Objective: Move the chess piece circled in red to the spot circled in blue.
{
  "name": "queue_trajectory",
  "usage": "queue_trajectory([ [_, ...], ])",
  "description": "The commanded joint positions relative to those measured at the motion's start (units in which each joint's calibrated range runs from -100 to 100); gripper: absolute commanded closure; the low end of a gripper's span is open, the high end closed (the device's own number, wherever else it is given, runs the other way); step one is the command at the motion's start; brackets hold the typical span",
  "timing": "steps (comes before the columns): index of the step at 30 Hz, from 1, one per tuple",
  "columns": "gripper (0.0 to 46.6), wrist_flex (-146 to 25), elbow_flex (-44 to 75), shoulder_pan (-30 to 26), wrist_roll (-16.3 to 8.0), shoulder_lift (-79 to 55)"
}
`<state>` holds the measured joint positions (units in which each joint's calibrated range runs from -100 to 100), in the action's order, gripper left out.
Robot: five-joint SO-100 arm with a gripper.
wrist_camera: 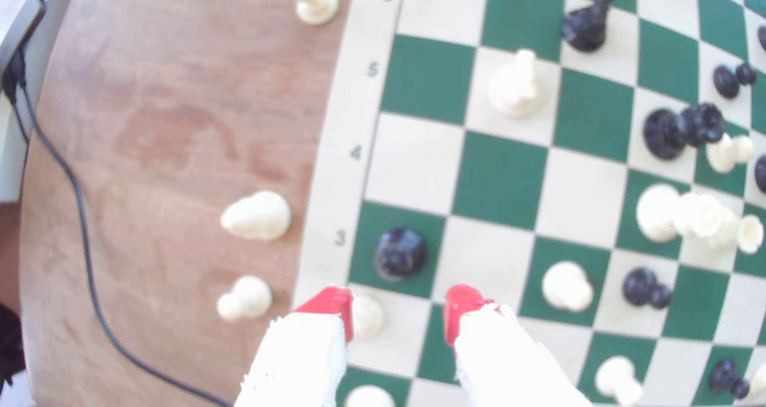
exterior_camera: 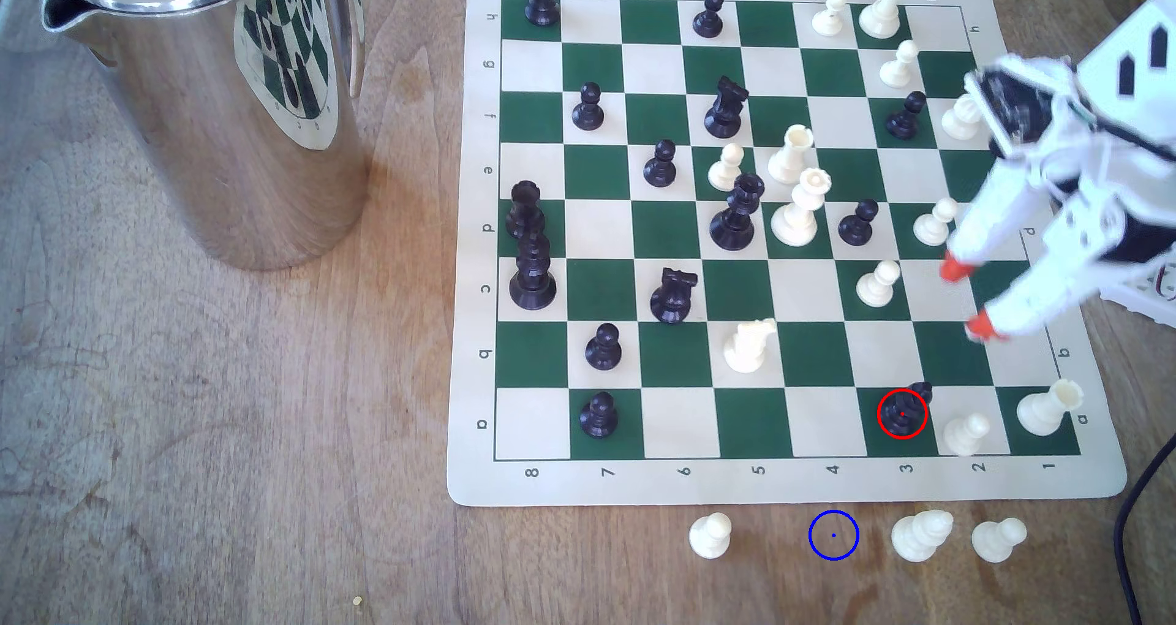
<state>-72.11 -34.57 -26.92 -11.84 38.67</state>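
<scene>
In the exterior view, the black pawn (exterior_camera: 903,410) is ringed red on square a3; the blue ring (exterior_camera: 833,535) lies on bare wood between three white pieces. The gripper (exterior_camera: 967,299) is partly open, empty. In the wrist view, the pawn (wrist_camera: 400,253) is seen just ahead of two red fingertips (wrist_camera: 331,303); no rings appear.

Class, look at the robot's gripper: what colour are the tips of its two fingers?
The fingertips are bright red-orange on white fingers, clearest in the wrist view, where the open gripper sits near the circled black pawn.
</scene>
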Motion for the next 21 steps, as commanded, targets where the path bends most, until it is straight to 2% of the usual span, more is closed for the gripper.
queue_trajectory([
  [1,34.7,3.81,-1.88,-1.44,-1.81,-0.81],
  [9,34.2,8.39,-4.33,-1.67,-5.03,-9.81],
  [21,31.9,10.85,-6.41,-5.66,-5.96,-12.10],
])
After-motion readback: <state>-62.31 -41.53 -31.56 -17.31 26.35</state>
